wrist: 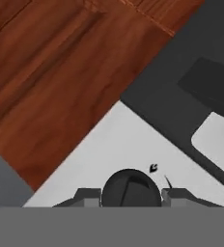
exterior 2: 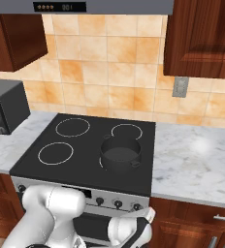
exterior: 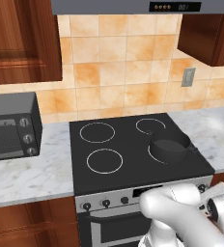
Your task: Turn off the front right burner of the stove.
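Kitchen wall of orange tile, wood cabinets, marble counter (exterior 2: 197,155) either side of the stove (exterior: 133,159). In the hand view the fingertips (wrist: 87,197) flank a black knob (wrist: 131,188) on the silver front panel (wrist: 109,149), one tip on each side, jaws drawn in on it, so the gripper (wrist: 131,198) looks clamped on that knob. It's held square-on because a twist needs both pads on the knob's rim. Wood cabinet door (wrist: 51,72) sits just beside the panel edge (so this is likely the rightmost knob). Outward: the arm (exterior 2: 51,208) folds low in front of the oven, hand down by the panel's right end. On the glass top, the front right burner (exterior: 155,153) lies mostly under a dark pot (exterior: 169,144), only an arc of the ring showing. Countertop oven (exterior: 12,125) stands on the counter off to the left. Step in hand: rotating the knob to off, I judge.
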Robot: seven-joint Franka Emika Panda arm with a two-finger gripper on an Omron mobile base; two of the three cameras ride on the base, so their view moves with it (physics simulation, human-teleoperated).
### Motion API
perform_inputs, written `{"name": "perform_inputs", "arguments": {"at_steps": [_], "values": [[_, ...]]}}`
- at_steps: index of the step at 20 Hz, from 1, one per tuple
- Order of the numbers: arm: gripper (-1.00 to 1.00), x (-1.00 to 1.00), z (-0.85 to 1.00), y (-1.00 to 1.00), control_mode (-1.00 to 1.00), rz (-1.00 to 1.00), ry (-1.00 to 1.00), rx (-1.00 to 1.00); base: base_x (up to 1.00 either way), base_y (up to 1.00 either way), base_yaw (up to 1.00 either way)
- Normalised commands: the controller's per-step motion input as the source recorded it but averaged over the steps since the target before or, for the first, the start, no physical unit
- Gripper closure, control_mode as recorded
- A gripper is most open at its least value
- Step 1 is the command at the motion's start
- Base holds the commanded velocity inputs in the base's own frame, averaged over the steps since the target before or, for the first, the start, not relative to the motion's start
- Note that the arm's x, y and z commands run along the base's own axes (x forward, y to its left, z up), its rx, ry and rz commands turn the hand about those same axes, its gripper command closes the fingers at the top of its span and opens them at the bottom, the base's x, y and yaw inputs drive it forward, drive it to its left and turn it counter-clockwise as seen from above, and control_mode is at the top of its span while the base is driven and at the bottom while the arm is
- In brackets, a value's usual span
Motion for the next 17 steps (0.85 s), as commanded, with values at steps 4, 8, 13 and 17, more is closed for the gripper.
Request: {"name": "perform_inputs", "arguments": {"at_steps": [4, 8, 13, 17], "values": [[1.00, 0.00, 0.10, 0.00, -1.00, 0.00, -0.05, 0.60, 0.00, 0.00, 0.00], [1.00, 0.00, 0.13, 0.00, -1.00, 0.00, -0.01, 0.65, 0.00, 0.00, 0.00], [1.00, 0.00, 0.12, 0.00, -1.00, 0.00, -0.02, 0.63, 0.00, 0.00, 0.00], [1.00, 0.00, 0.08, 0.00, -1.00, 0.00, -0.04, 0.57, 0.00, 0.00, 0.00]]}}
